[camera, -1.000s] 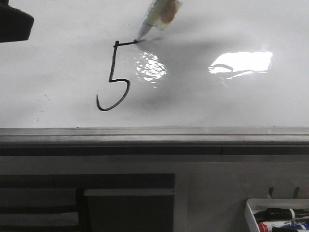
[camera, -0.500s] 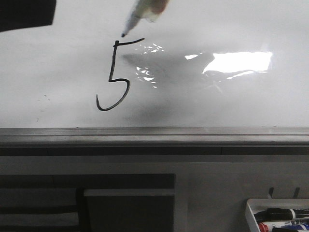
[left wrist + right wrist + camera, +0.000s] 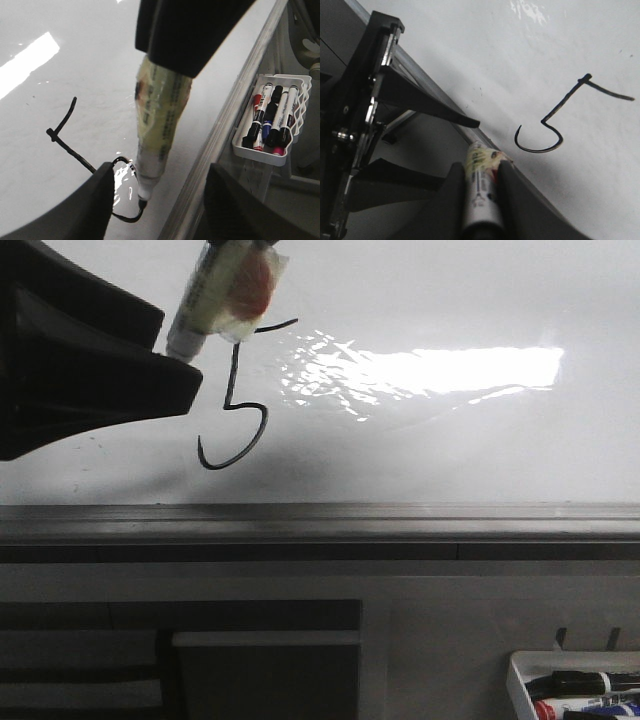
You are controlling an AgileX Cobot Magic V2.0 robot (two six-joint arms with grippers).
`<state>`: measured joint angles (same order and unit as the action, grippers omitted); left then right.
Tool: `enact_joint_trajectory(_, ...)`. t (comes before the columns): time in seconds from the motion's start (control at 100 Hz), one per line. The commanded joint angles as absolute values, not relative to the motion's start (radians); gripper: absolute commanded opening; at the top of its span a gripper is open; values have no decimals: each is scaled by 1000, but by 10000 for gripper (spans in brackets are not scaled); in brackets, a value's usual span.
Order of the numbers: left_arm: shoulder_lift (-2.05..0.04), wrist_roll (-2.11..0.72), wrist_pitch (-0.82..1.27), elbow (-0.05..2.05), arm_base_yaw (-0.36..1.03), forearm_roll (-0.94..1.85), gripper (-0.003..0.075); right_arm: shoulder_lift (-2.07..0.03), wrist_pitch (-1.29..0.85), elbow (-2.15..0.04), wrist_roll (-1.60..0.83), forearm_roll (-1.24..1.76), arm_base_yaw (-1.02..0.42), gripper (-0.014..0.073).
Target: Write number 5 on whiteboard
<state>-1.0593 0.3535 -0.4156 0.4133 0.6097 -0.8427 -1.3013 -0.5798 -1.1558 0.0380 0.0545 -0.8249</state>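
The number 5 is drawn in thin black line on the whiteboard; it also shows in the right wrist view. My right gripper is shut on a marker pen wrapped in yellowish tape. The pen's tip is lifted off the board, just left of the 5's top. My left gripper is open, one finger on each side of the pen's tip. In the left wrist view the right gripper holds the pen from above.
The grey metal edge rail runs along the board's near edge. A small white tray with several markers hangs below the rail at the right; it also shows in the left wrist view. A bright light patch reflects on the board.
The pen finished the 5's top bar, lifted off the board and moved left. My left gripper came in from the left and now has its open jaws round the pen's tip.
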Motion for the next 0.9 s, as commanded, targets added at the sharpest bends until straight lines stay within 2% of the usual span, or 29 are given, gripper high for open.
enact_joint_trajectory(0.0, -1053, 354, -491, 441, 617, -820, 365, -1276, -537, -1183, 28, 72, -833, -61)
enact_joint_trajectory(0.3, -1081, 354, -562, 441, 617, -820, 356, -1276, -557, -1183, 28, 110, -851, -61)
enact_joint_trajectory(0.39, -1083, 354, -562, 441, 617, -820, 249, -1276, -568, -1183, 28, 112, -851, -61)
enact_joint_trajectory(0.43, -1083, 354, -562, 441, 617, -820, 162, -1276, -573, -1183, 28, 112, -851, -61)
enact_joint_trajectory(0.55, -1083, 354, -563, 441, 617, -820, -20, -1276, -574, -1183, 28, 112, -851, -61)
enact_joint_trajectory(0.89, -1083, 354, -564, 440, 617, -820, -20, -1276, -574, -1183, 13, 104, -851, -46)
